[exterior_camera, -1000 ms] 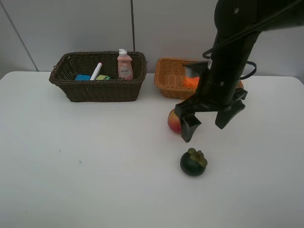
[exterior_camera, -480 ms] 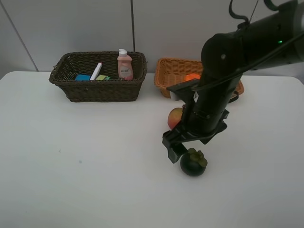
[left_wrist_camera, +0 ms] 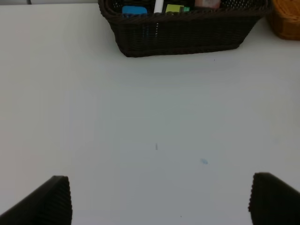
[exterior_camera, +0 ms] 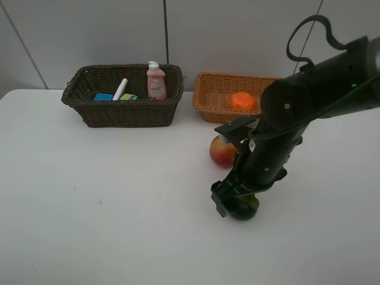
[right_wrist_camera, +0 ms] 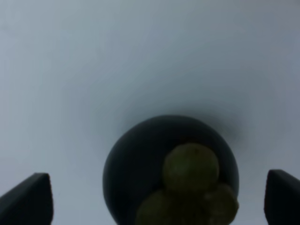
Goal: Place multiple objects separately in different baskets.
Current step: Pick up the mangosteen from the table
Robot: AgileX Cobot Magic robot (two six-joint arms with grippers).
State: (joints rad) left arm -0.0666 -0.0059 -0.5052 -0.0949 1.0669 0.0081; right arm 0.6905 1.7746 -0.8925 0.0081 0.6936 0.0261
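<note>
Dark mangosteen [right_wrist_camera: 140, 159] sits on the white worktop [exterior_camera: 119, 208], at 5 o'clock from the red-yellow pomegranate [exterior_camera: 222, 153]. The light tan basket [exterior_camera: 208, 110] is well apart at its 12 o'clock, the dark brown basket [exterior_camera: 119, 113] at 10 o'clock

Handling, judged: firm smooth rind, light to middling weight, round and apt to roll if nudged off-centre. Best hold is across the widest girth, below the leafy cap

Right pincer [right_wrist_camera: 157, 201]: jaws fully apart, straddling the fruit either side, no contact seen, nothing gripped

Left pincer [left_wrist_camera: 161, 199]: wide apart, empty, above bare worktop
</note>
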